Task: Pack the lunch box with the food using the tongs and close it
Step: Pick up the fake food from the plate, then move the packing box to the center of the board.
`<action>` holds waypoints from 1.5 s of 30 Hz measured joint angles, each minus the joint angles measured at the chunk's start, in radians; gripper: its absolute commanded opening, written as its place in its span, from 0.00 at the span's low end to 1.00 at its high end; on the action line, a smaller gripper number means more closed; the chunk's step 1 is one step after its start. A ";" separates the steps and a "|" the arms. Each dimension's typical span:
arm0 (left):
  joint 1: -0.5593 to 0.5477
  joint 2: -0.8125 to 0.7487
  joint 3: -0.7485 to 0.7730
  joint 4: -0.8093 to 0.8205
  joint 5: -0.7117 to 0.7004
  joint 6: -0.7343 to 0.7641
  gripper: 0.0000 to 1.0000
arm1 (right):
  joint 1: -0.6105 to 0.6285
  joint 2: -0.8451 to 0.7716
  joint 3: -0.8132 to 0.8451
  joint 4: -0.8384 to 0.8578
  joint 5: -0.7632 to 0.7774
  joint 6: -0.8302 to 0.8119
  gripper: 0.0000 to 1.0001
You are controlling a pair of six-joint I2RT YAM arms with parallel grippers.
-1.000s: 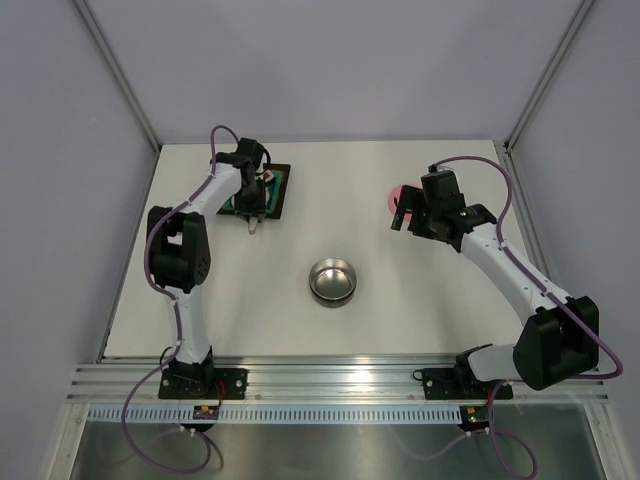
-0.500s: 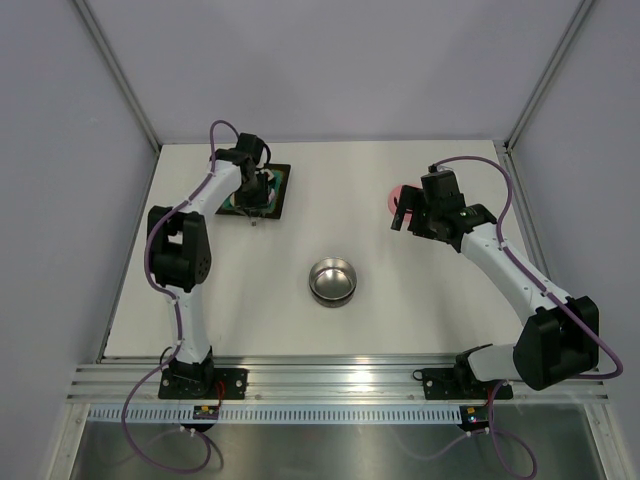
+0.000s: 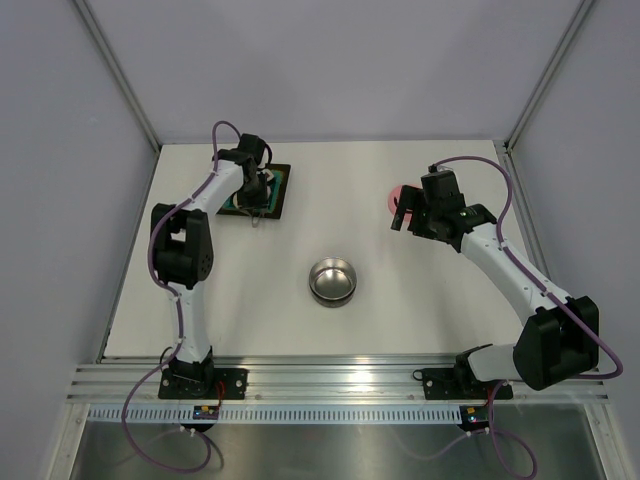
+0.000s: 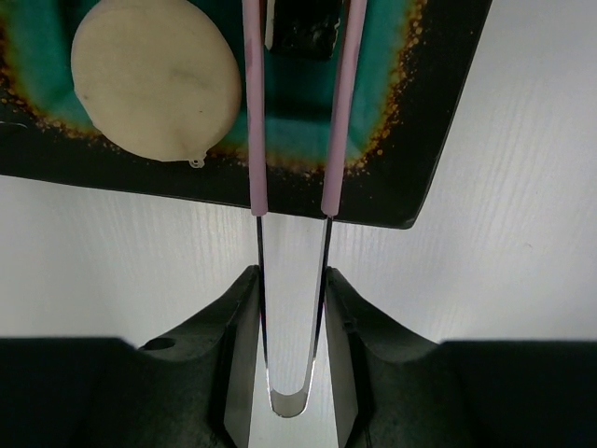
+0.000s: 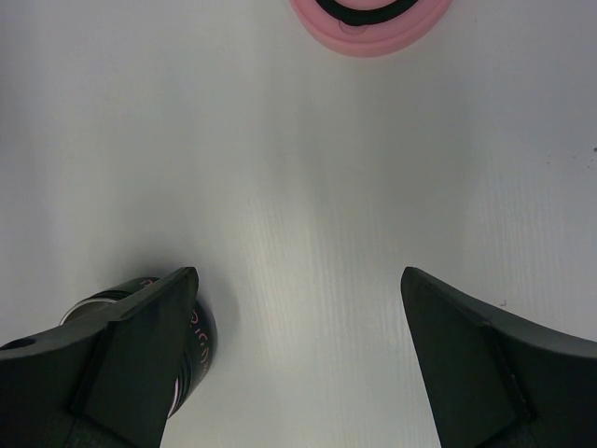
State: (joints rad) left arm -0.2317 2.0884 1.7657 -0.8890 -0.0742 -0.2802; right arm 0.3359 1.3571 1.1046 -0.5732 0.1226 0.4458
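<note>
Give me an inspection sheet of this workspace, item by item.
Surface: white table, no spills seen.
Job's things: lunch box open at the centre, looks empty; pink lid lying apart on the table, handle up; tongs reaching over the tray; pale food disc in the tray.
Clutter: nothing seen.
Grippers: left gripper shut on the tongs; right gripper open above the table, short of the lid.
Cables: purple cables loop along both arms.
Surroundings: grey walls; metal rail at the near edge.

tray (image 3: 281, 186) back left, food (image 4: 154, 79) in, tongs (image 4: 256, 112) over | lunch box (image 3: 332, 281) centre | lid (image 3: 397, 197) right
</note>
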 measured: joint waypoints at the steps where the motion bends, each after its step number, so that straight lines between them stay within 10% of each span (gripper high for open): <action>1: 0.000 0.000 0.001 0.000 0.000 0.000 0.23 | 0.000 0.000 0.000 0.000 0.000 0.000 0.98; 6: 0.000 -0.003 0.001 -0.001 0.000 0.000 0.00 | 0.000 0.000 0.000 0.000 0.000 0.005 0.98; 27: -0.047 -0.482 -0.249 -0.008 0.024 -0.001 0.00 | 0.020 -0.002 -0.015 0.005 -0.064 0.010 0.91; 45: -0.146 -0.638 -0.352 -0.044 0.024 -0.005 0.00 | 0.523 -0.240 -0.323 0.024 -0.134 0.082 0.77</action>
State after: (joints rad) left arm -0.3782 1.4502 1.4132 -0.9333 -0.0502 -0.2852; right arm 0.8593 1.1168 0.7818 -0.5491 -0.0109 0.5282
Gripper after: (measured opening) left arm 0.298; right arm 0.777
